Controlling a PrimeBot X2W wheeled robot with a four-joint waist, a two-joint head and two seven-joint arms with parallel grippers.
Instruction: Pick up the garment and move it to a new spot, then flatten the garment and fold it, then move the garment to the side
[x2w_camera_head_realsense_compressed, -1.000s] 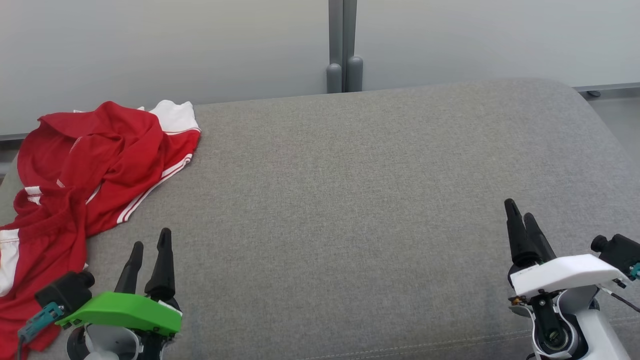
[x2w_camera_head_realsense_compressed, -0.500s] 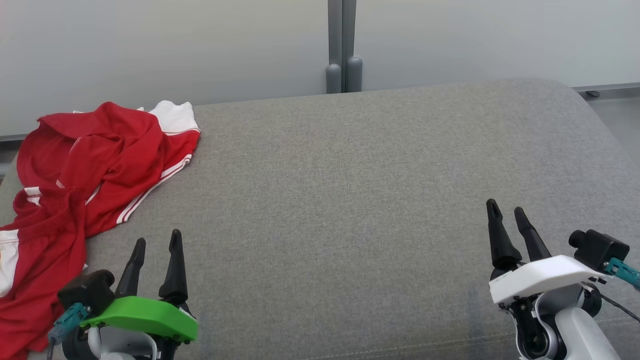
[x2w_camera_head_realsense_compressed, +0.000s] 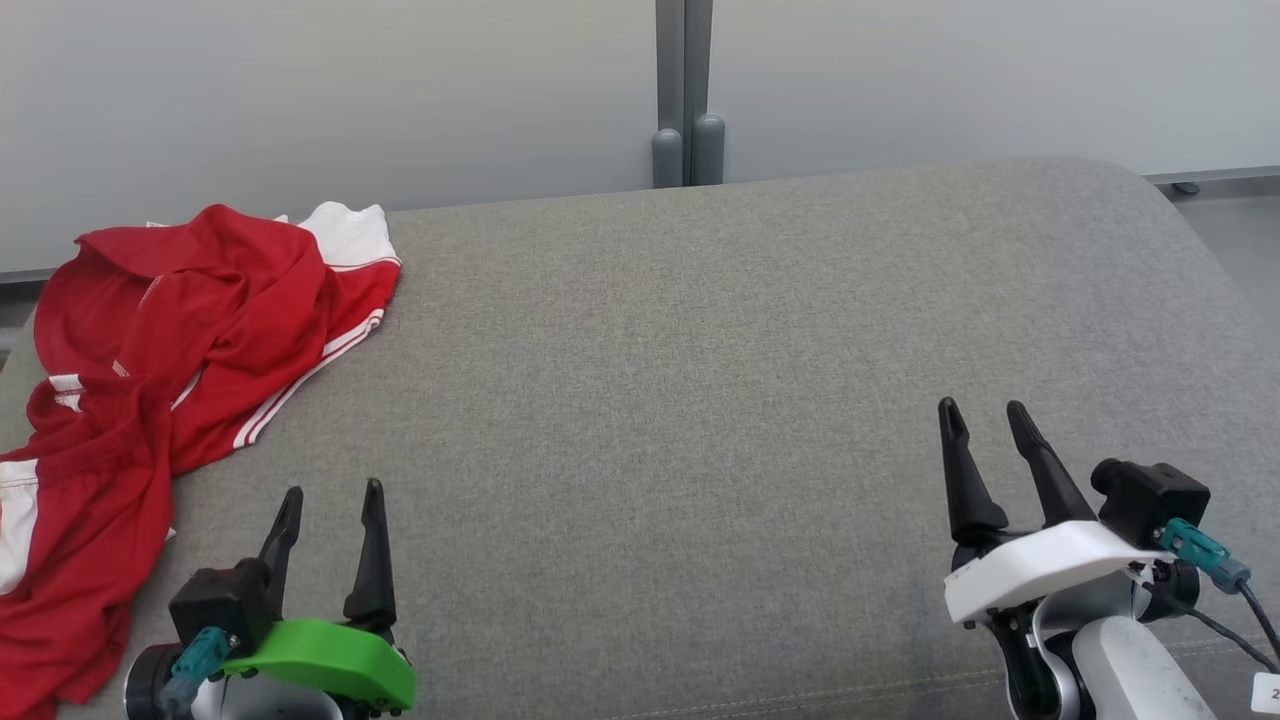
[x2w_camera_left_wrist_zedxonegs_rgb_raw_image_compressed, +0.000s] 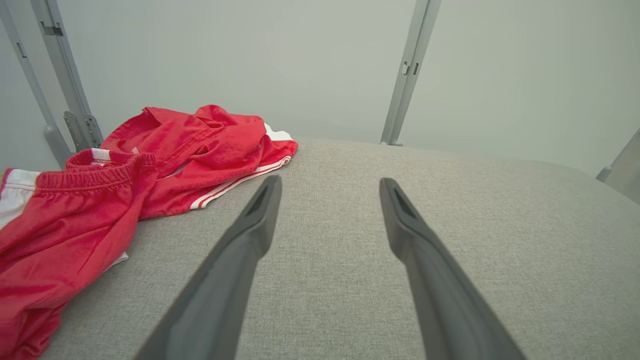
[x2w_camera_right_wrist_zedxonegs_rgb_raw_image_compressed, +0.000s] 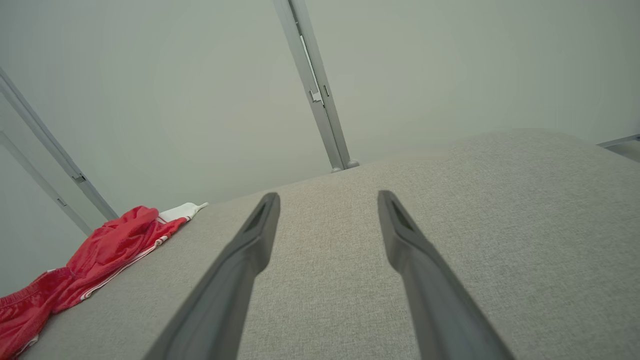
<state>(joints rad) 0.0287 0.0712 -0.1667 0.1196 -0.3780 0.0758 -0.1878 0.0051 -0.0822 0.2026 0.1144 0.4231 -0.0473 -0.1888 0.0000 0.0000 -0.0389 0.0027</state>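
Two empty pincers, fingers spread, sit low over a grey cushion (x2w_camera_head_realsense_compressed: 700, 350): the left gripper (x2w_camera_head_realsense_compressed: 332, 487) near the crumpled red garment (x2w_camera_head_realsense_compressed: 200, 310) at the cushion's left edge, the right gripper (x2w_camera_head_realsense_compressed: 981, 405) well apart. The left wrist view adds the garment's gathered waistband (x2w_camera_left_wrist_zedxonegs_rgb_raw_image_compressed: 95, 176).

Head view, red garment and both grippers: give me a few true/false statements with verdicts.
1. The red shorts lie crumpled at the left end of the grey cushion. True.
2. The left gripper is shut on the shorts. False: it is open, empty and apart from the cloth.
3. The right gripper is open over bare cushion. True.
4. The shorts are folded flat at the cushion's middle. False: they are bunched and unfolded at its left end.
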